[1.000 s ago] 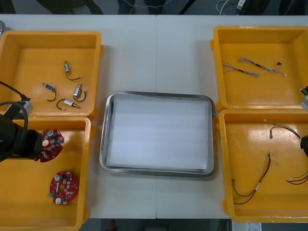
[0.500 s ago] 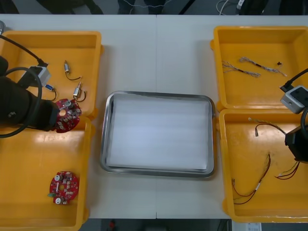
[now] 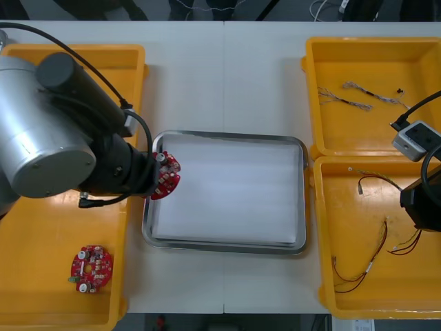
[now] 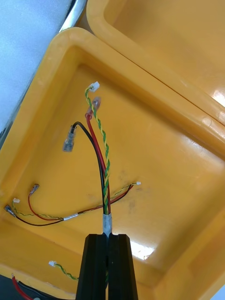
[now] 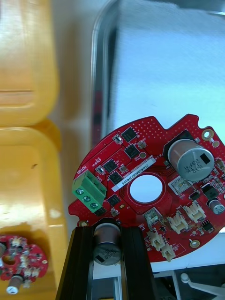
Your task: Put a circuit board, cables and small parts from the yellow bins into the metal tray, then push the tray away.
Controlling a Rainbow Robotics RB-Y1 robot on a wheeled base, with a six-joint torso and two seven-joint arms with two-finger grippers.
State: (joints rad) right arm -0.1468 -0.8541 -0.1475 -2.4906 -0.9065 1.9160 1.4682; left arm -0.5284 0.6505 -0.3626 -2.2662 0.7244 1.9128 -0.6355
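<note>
My left jaws pinch the circuit board (image 3: pixel 165 175) by a capacitor above the rim of the metal tray (image 3: pixel 227 135); dropped now, it may tip outside; my right jaws clamp a cable (image 4: pixel 104 173) that could snag.

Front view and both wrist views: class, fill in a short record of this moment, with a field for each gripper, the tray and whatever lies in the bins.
Left gripper: shut on a red circuit board, held over the tray's left rim
Right gripper: shut on a cable bundle of red, black and yellow-green wires, over the near right bin
Metal tray: white inside, nothing lying in it
Near left bin: second circuit board
Far right bin: twisted cables
</note>
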